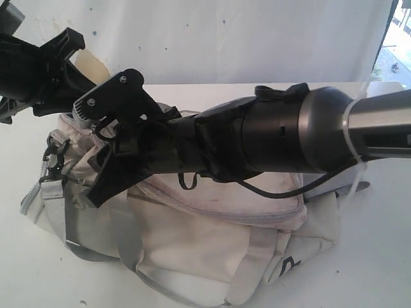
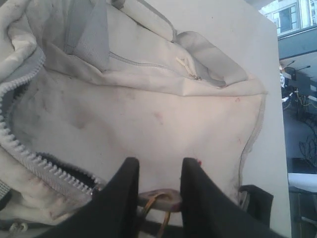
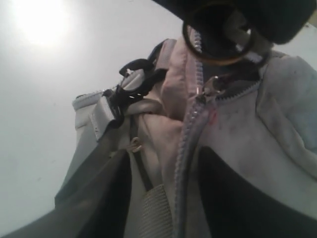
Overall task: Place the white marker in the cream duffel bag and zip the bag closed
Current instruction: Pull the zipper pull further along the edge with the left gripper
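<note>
The right gripper [image 3: 166, 166] is seen spread. Its two dark fingers [image 3: 104, 198] are set apart on either side of a ridge of the cream duffel bag [image 1: 212, 244], and no grip on anything is shown. The joined stretch of the grey zipper [image 3: 188, 129] is run through the gap between these fingers. The slider [image 3: 202, 95] is found just ahead of the fingertips, where the two rows of teeth part. A black buckle [image 3: 133, 82] is hung off to one side of that gripper.

The left gripper [image 2: 159, 168] is placed at the bag's end panel [image 2: 163, 124], which is spread out directly ahead of its fingertips. Its fingers are parted by a narrow gap. A brownish tab [image 2: 159, 198] is lodged in that gap, touching both fingers, but whether it is truly clamped cannot be told. Beside this gripper an unzipped length of teeth [image 2: 44, 166] is shown, with black lining [image 2: 64, 169] under it.

In the exterior view the bag is laid on the white table [image 1: 359, 256], beneath the right arm [image 1: 282, 135], which is stretched across it.
</note>
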You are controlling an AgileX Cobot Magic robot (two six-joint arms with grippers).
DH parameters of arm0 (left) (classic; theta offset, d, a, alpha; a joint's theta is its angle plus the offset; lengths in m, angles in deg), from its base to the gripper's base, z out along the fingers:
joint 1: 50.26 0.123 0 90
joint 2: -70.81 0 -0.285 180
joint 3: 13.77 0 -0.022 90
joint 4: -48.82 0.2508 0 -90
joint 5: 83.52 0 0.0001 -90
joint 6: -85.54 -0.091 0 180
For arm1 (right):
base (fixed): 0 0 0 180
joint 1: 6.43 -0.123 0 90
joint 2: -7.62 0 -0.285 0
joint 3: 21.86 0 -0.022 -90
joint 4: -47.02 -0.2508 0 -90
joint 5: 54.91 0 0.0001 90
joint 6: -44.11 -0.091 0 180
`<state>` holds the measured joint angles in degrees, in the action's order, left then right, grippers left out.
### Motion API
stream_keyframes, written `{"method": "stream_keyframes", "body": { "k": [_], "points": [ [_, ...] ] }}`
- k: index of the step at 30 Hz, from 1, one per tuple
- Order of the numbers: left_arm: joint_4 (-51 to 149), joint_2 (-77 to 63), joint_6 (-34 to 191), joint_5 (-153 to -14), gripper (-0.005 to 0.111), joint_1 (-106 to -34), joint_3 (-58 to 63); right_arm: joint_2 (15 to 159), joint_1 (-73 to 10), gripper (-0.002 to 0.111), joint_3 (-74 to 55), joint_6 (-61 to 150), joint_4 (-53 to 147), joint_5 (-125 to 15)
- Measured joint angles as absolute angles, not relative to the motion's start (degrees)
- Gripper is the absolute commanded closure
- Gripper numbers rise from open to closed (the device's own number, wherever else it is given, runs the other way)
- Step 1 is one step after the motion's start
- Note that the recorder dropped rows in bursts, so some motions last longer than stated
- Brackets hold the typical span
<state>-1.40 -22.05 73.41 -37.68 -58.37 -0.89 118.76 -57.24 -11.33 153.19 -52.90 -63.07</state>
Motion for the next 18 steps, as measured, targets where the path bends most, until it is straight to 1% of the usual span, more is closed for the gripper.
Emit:
{"method": "stream_keyframes", "body": {
  "k": [3,5,7,11,12,18],
  "points": [
    [-1.4,-22.0,73.4,-37.3,0.107,-58.4,-0.9,119.9,-57.2,0.065,-11.3,153.2,-52.9,-62.2],
    [-1.4,-22.0,73.4,-37.0,0.107,-58.4,-0.9,120.7,-57.2,0.07,-11.3,153.2,-52.9,-62.1],
    [-1.4,-22.0,73.4,-36.9,0.107,-58.4,-0.9,121.3,-57.2,0.079,-11.3,153.2,-52.9,-62.1],
    [-1.4,-22.0,73.4,-36.7,0.107,-58.4,-0.9,121.7,-57.2,0.105,-11.3,153.2,-52.9,-62.1],
    [-1.4,-22.0,73.3,-36.6,0.107,-58.4,-0.9,121.7,-57.2,0.108,-11.3,153.2,-52.9,-62.1],
    [-1.4,-22.0,73.2,-38.0,0.107,-58.4,-0.9,121.7,-57.3,0.108,-11.3,151.0,-52.9,-62.2]
  ]
}}
